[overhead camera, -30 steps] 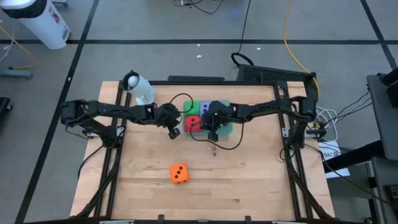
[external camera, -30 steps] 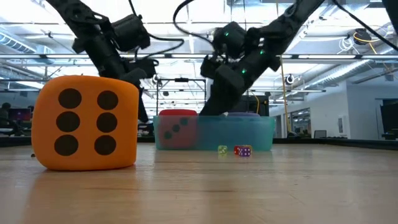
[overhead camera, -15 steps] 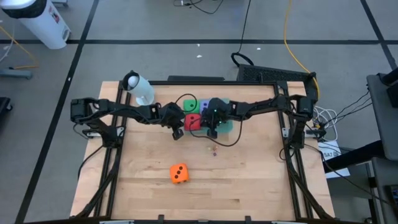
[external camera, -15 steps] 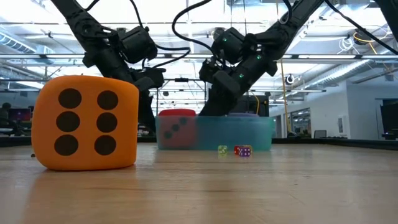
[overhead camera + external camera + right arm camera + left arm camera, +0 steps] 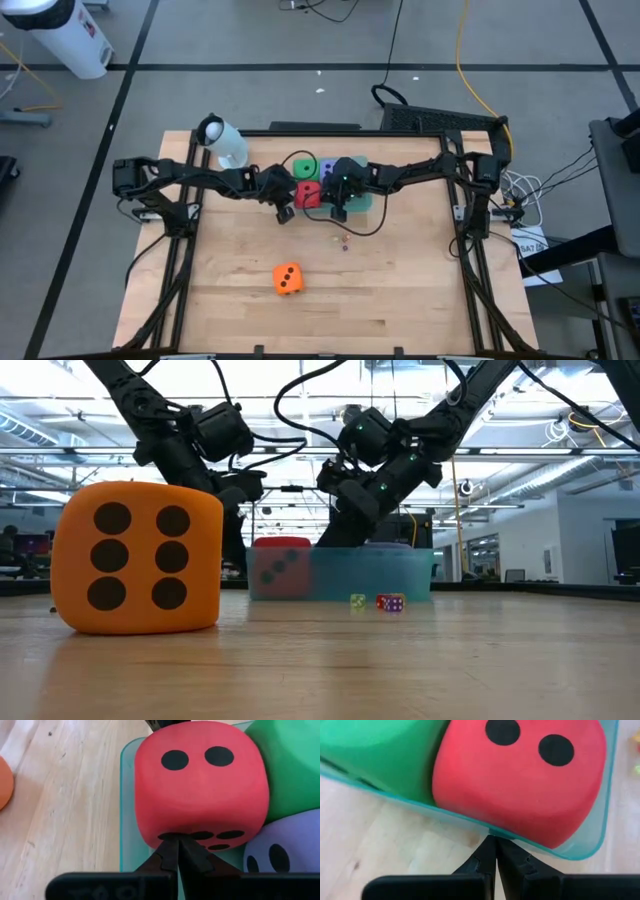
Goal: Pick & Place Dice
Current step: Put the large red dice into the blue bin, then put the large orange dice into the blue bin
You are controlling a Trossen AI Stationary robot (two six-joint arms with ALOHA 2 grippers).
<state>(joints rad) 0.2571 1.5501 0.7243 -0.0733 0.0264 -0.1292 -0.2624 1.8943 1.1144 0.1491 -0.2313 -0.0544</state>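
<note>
A teal see-through bin (image 5: 362,203) stands at the far middle of the table, holding a red die (image 5: 309,195), a green die (image 5: 305,168) and a purple die (image 5: 328,167). The orange die (image 5: 288,279) rests on the bare wood toward the near edge, close to the low camera (image 5: 140,555). My left gripper (image 5: 292,204) is shut, its tips at the bin's left wall outside the red die (image 5: 520,785). My right gripper (image 5: 325,200) is shut inside the bin, on the red die's opposite side (image 5: 200,785). My left gripper touches the outside of the bin's left wall at its rim (image 5: 489,831) with the tips of its shut fingers, slanting down from the table's left. The bin stands flat on the table. My right gripper touches the red die's right face, the one with several pips (image 5: 200,836), with the tips of its shut fingers. It slants down from the table's right, inside the bin. The die sits in the bin's near-left corner.
Three tiny dice (image 5: 345,241) lie on the wood just in front of the bin, seen also in the low view (image 5: 390,602). A white roll (image 5: 224,141) stands at the far left corner. Bare wood lies around the orange die.
Both grippers have sunk a little and closed in on the bin's red-die corner, the left from the table's left, the right from the right. Both have stayed shut. In the last half second they have hardly moved.
</note>
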